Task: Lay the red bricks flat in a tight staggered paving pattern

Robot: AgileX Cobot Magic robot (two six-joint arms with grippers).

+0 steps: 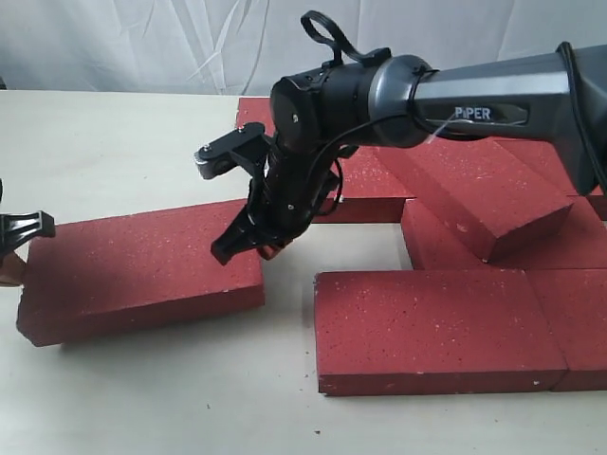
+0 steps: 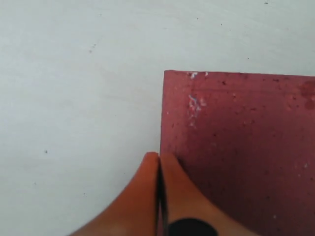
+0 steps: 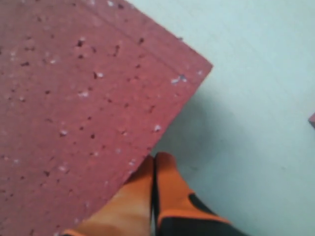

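Several red bricks lie flat on the table. One brick [image 1: 142,270] lies apart at the left. My right gripper [image 1: 261,248] is shut and empty, its tips at this brick's right end edge [image 3: 98,98]. My left gripper [image 1: 11,248] is shut and empty at the same brick's left end; its orange fingers [image 2: 142,196] sit beside the brick's corner [image 2: 236,147]. Two bricks [image 1: 436,327] lie end to end at the front right. Behind them, one brick [image 1: 484,194] rests tilted on others.
More red bricks [image 1: 365,185] lie at the back right under the right arm [image 1: 493,100]. A white cloth hangs behind the table. Bare pale tabletop [image 1: 123,142] stretches at the back left and along the front.
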